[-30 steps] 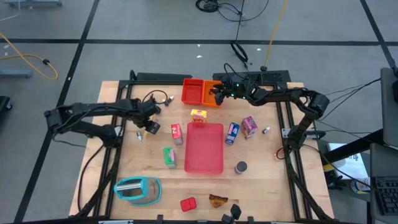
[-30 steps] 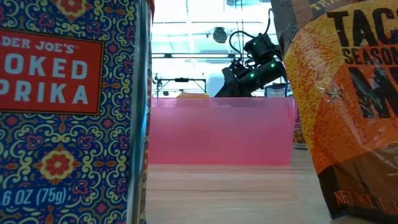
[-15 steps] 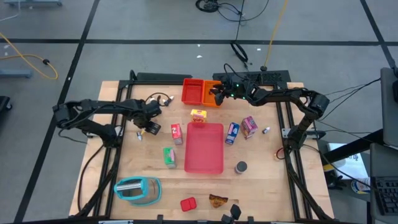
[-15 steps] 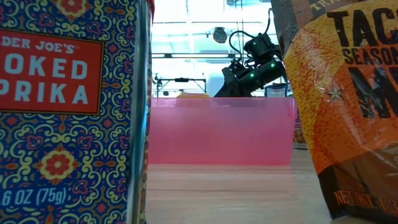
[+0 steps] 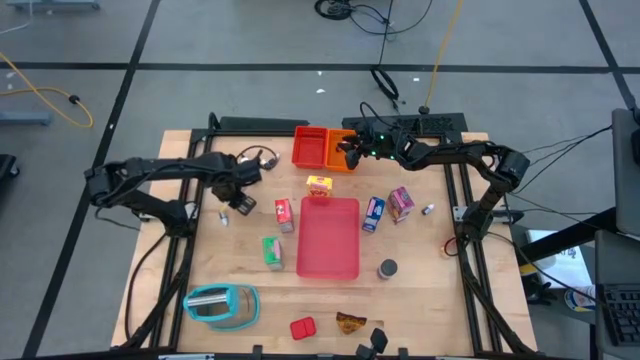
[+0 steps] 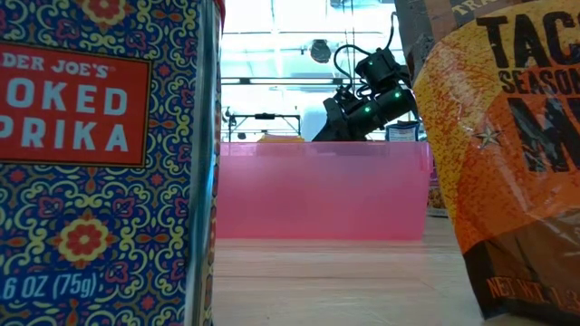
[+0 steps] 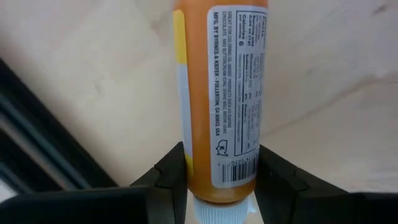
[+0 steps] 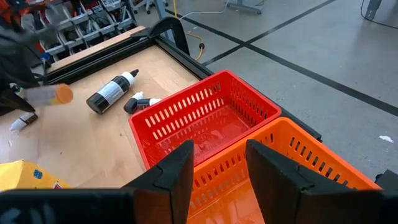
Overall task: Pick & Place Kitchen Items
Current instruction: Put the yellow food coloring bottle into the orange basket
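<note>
My left gripper (image 5: pixel 238 198) stands over the table's far left part, pointing down, shut on a small orange bottle (image 7: pixel 221 93) with a white label and a white cap; the right wrist view shows that bottle (image 8: pixel 46 94) blurred. My right gripper (image 8: pixel 217 168) hovers open above the orange bin (image 5: pixel 342 152), nothing between its fingers. Three dark bottles (image 8: pixel 111 92) lie on the wood beyond the red bin (image 5: pixel 310 147). Yellow (image 5: pixel 320 184), red (image 5: pixel 284 212), green (image 5: pixel 272 250), blue (image 5: pixel 373 212) and pink (image 5: pixel 401 202) boxes stand around the pink tray (image 5: pixel 328 262). My left gripper pinches the orange bottle between its two fingers at the cap end (image 7: pixel 217 177), one finger (image 7: pixel 171 171) on each side of the body just ahead of the white cap. The fingers lie across the bottle. Its other end reaches away from the fingers, over bare wood.
A grey can (image 5: pixel 387 268), a tiny bottle (image 5: pixel 428 209), a red packet (image 5: pixel 303 327), a brown packet (image 5: pixel 350 322) and a teal holder (image 5: pixel 220 305) lie toward the near and right edges. Another tiny bottle (image 5: pixel 223 216) lies close to my left gripper. Black rails frame the table.
My left arm has folded upward, and its gripper with the orange bottle has risen a little and drawn slightly toward the table's far left. My right arm has kept still.
</note>
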`<state>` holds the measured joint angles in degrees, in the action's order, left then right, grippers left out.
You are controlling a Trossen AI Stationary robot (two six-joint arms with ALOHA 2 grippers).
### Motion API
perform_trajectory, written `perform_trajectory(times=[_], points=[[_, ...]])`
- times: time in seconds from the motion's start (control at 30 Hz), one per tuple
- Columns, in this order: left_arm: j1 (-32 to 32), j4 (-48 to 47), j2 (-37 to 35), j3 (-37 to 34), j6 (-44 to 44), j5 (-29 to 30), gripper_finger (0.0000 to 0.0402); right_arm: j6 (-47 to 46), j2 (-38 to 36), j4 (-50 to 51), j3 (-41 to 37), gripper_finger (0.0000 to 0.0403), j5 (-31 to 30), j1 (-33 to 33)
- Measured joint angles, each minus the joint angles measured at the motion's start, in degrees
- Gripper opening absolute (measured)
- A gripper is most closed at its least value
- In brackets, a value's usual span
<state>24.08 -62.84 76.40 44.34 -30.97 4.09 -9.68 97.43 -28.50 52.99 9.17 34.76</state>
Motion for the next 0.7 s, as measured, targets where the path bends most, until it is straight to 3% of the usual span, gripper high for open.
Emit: perform_trajectory(times=[0.23,0.5,0.7], points=[[-3.59,-8.49,-0.02,14.09,1.22,2.84,0.013,1.34,0.0,-0.02,0.0,0.0139,0.15,-0.16],[-4.33,-9.83,-0.02,30.33,2.51,2.71,0.013,11.76,-0.88,-2.88,-0.02,0.0139,1.47,-4.01],[-4.33,-2.13,0.11,35.27,4.14,-5.41,0.013,26.49,-5.28,-3.27,-0.02,0.0139,-7.01,-11.58]])
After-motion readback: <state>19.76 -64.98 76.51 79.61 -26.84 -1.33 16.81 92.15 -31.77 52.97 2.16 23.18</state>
